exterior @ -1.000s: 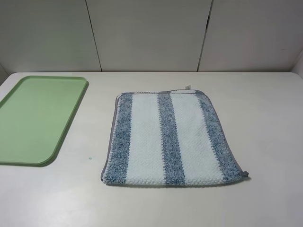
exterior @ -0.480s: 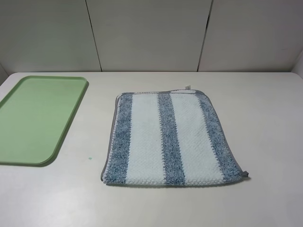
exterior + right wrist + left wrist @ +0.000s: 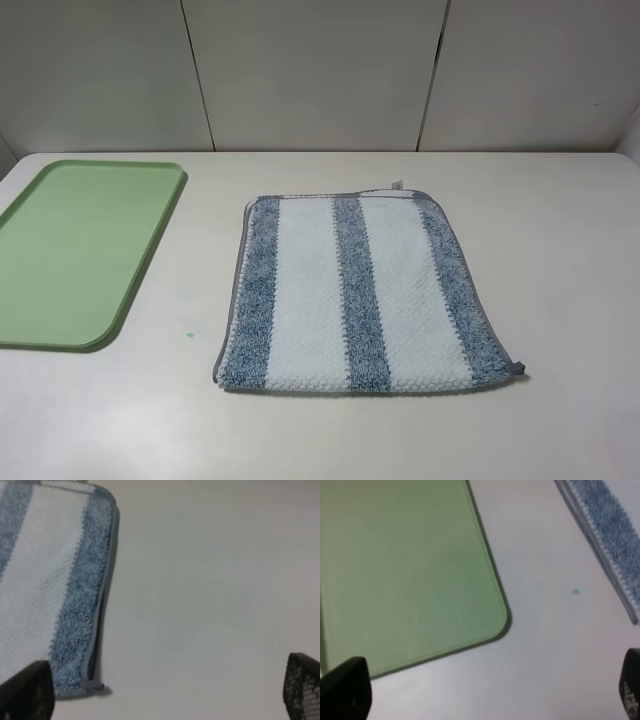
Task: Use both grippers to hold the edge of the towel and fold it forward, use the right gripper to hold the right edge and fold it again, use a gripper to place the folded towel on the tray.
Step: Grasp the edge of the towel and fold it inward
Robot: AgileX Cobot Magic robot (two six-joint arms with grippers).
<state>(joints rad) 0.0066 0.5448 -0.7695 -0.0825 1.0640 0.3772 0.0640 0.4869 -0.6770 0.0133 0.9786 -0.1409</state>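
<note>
High camera first: the towel (image 3: 352, 295) lies flat on the table (image 3: 570, 230), its stripes running away from the camera and a small white tag (image 3: 396, 185) peeking over the far side. Left of the towel and well apart sits the tray (image 3: 90, 240), its left side cut off by the frame. Off the towel's near left corner there's a tiny teal speck (image 3: 189, 334), too small to identify. Over to the left wrist camera: the left gripper (image 3: 487, 690) shows only two black fingertips (image 3: 345, 692), blurred and cropped, spread wide with nothing but bare table between them. It hovers over the gap left of the towel, with a rounded tray corner to one side and a soft-focus strip of blue stripe to the other. None of the arm itself shows. Now the right wrist camera: the right gripper (image 3: 162, 692) is likewise just two dark tips at the frame's corners, spread wide and empty. It hovers over bare table just right of the towel's near right corner. The grey hem (image 3: 102, 605) looks doubled there, but the blur won't let me say how many layers.
</note>
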